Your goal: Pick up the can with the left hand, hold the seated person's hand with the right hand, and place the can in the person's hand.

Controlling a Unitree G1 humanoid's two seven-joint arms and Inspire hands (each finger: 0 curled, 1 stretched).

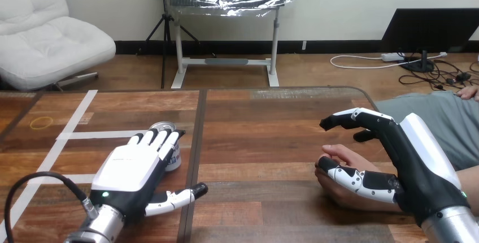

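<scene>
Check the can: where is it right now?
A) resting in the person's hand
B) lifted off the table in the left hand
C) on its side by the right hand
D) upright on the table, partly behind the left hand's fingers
D: the can stands upright on the table, with the left hand low in front of it, its straight fingers covering part of the can, not curled round it.

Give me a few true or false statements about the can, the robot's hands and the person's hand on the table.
1. The can stands upright on the table. True.
2. The left hand holds it in the air. False: its straight fingers reach over the standing can.
3. The person's hand holds the can. False: the can is at the left hand.
4. The right hand is close over the person's hand. True.
</scene>
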